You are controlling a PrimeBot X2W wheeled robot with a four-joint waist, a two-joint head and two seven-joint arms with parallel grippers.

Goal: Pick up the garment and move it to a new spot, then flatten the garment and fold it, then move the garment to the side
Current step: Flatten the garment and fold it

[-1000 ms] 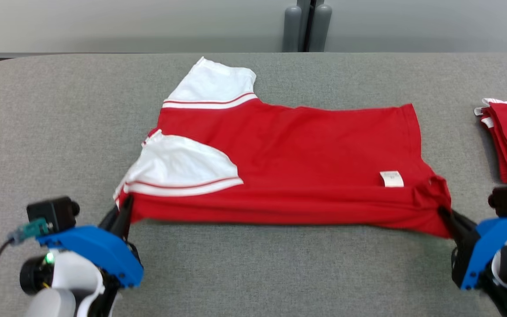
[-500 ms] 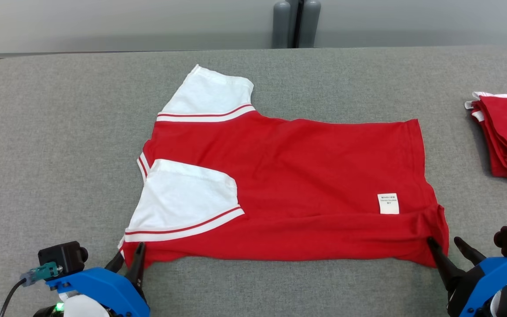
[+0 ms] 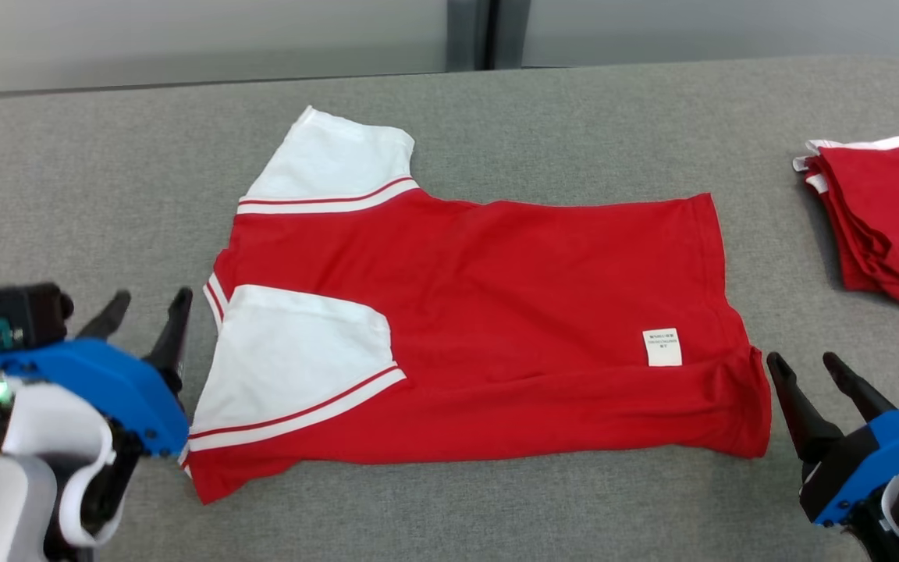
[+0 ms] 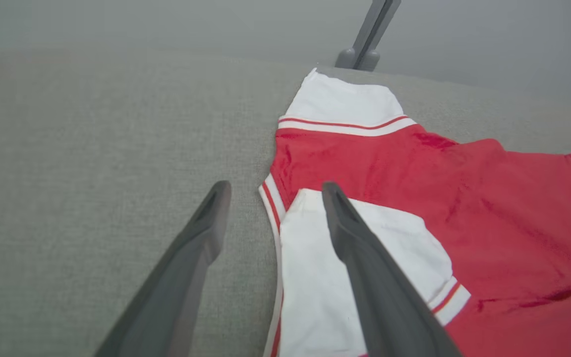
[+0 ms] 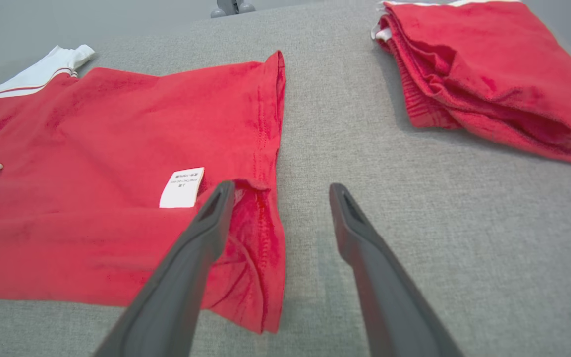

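The garment point(image 3: 496, 312) is a red shirt with white sleeves, lying spread on the grey table with its near edge folded over and a small white label point(image 3: 662, 347) showing. My left gripper point(image 3: 149, 303) stands open just left of the near white sleeve point(image 4: 310, 277), holding nothing. At the garment's right hem corner point(image 5: 260, 238) my right gripper point(image 3: 804, 363) is open too, apart from the cloth. In the right wrist view the left finger point(image 5: 201, 233) passes in front of that hem corner.
A pile of folded red garments point(image 3: 886, 211) lies at the table's right side point(image 5: 484, 69). Grey table cloth point(image 3: 90, 172) stretches bare to the left and along the front edge. A grey post point(image 4: 370, 34) stands behind the table.
Both grippers have opened and let go of the garment's near corners, which now lie on the table. The left gripper has drawn back to the left and up. The camera view has shifted.
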